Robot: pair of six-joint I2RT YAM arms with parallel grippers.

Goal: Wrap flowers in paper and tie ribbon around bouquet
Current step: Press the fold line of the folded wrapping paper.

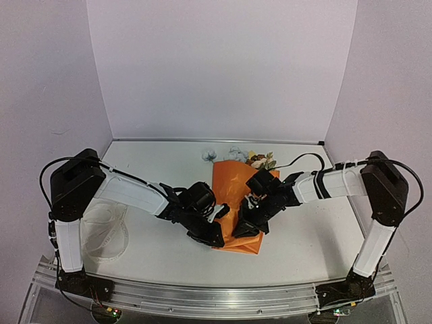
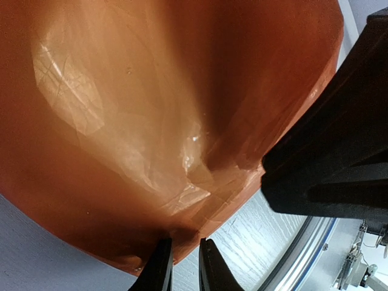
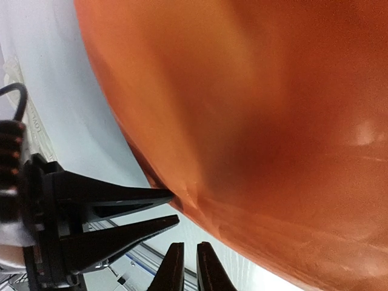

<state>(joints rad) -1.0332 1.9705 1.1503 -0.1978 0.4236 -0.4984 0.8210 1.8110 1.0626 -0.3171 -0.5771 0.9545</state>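
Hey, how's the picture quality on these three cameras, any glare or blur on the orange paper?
Top external: evenly lit and sharp, with only soft shadows on the table. Left wrist: the paper fills most of the frame, soft-focused, with pale glare patches. Right wrist: the paper is blurred, with one faint highlight at the right edge.

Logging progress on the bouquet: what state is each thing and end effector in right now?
paper: folded into a cone, lying down
flowers: inside the cone, blooms poking out the far end
ribbon: loose on the left, untied
left end effector: nearly closed at the paper's edge, grip unclear
right end effector: nearly closed at the paper's edge, grip unclear
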